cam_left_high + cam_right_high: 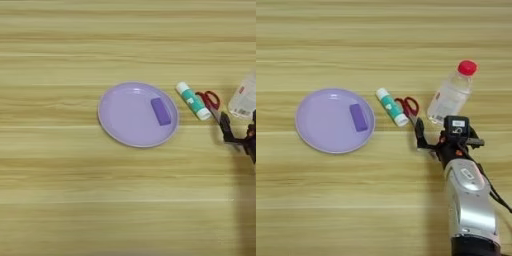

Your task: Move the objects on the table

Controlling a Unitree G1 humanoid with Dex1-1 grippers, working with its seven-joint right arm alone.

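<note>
Lying on the table (381, 40) just up-left of the right gripper (428, 137) are red-handled scissors (408, 107), blades running toward one black finger (419, 131); contact cannot be told. The jaws are wide apart. Beside the scissors, further left, a teal-and-white glue stick (391, 107) is seen, then a purple plate (321, 135) holding a purple block (358, 117). Above the gripper lies a clear bottle (451, 97); its red cap (467, 67) and the silver forearm (471, 200) are shown only in the right eye view.
</note>
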